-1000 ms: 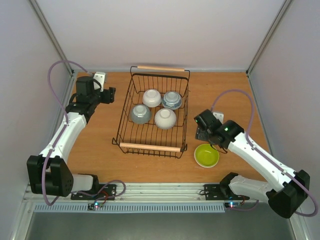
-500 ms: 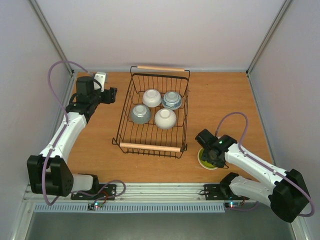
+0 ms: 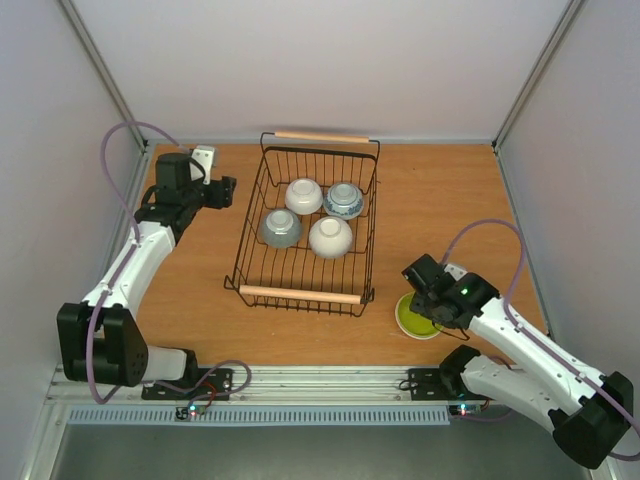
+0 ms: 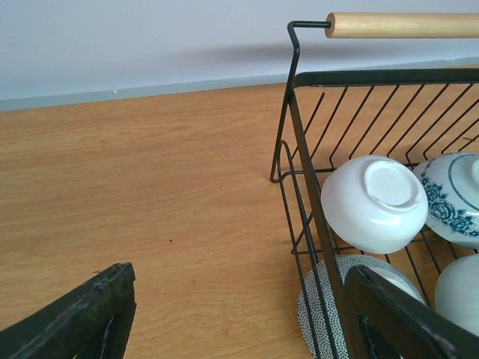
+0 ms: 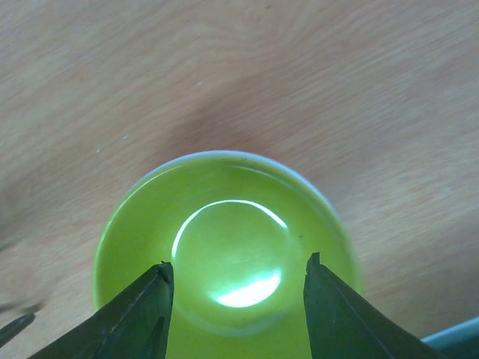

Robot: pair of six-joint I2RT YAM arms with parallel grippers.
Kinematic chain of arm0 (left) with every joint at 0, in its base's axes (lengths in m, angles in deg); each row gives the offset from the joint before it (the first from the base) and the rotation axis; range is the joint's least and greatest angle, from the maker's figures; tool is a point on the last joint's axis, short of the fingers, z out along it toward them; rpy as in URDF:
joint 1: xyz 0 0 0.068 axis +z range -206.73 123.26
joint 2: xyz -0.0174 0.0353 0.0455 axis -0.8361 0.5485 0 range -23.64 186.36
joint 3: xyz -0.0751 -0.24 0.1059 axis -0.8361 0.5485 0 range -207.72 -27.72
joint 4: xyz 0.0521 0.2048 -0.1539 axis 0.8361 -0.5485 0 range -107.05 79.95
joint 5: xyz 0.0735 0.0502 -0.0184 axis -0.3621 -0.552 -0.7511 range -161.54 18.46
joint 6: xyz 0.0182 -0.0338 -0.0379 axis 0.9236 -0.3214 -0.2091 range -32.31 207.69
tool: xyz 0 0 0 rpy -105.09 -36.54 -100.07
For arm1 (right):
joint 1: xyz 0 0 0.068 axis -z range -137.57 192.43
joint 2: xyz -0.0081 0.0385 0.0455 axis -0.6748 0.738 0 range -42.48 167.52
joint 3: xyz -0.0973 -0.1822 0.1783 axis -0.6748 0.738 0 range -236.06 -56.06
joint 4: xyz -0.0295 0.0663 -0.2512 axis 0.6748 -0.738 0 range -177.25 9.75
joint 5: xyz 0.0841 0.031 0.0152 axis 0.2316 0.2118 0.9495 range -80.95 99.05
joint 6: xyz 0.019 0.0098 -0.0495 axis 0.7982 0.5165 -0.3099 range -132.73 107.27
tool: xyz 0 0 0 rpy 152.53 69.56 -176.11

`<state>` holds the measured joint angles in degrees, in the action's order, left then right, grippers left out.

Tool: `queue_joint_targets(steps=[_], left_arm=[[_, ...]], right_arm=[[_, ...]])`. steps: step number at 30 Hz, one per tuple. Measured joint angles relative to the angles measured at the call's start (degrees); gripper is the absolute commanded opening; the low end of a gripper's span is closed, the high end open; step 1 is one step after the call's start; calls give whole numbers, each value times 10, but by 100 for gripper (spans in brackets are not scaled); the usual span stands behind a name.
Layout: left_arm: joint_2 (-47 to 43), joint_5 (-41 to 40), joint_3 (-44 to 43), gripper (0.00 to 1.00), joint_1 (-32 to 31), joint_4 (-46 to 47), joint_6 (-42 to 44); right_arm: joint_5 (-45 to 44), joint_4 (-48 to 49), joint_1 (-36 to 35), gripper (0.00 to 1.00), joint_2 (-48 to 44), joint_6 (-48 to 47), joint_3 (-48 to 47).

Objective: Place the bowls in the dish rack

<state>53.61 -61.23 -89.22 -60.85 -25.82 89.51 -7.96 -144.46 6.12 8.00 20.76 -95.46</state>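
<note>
Yellow-green bowl (image 5: 224, 196): set upright on the tabletop (image 3: 440, 200), near right, just beside the near right corner of the dish rack (image 3: 300, 294). Not yet loaded.

Right claw (image 5: 236, 263): held directly above this bowl, pointing down. Fingers are apart and nothing is gripped. In the wrist view both tips are seen over the inside of the bowl, neither one outside the rim. Whether a tip touches the glaze cannot be told.

Left claw (image 3: 222, 188): parked far left, beside the rack's far left corner, fingers apart and empty.

Rack contents: four bowls are counted. Far white bowl (image 3: 303, 195) and blue-patterned bowl (image 3: 343, 200) are in the far row, grey bowl (image 3: 281, 228) and near white bowl (image 3: 330, 237) in the near row. The far white one is seen foot-up and tilted; the rest appear to be mouth-down too, though the overhead view is too small for certainty. The near end of the rack is free.

Handling, as judged: a glossy, hard glaze is indicated by the sharp highlight, so the bowl is taken as stiff, slippery, fairly light and liable to chip. A pinch on the wall is favoured, one finger inside and one outside the rim. A sideways shift is therefore thought needed before closing.
</note>
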Motion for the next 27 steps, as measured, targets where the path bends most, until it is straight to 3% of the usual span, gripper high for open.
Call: queue_joint_targets(steps=[6,15,27], left_arm=[[5,7,0,76,0,0,-2],[9,13,0,76,0,-2,-2],[10,23,0,76,0,-2,-4]], right_arm=[[-37,-60,0,55,-13,30,-6],[-50,-87,0,54,-13,63,11],[-14,-38,0,32,12,64,61]])
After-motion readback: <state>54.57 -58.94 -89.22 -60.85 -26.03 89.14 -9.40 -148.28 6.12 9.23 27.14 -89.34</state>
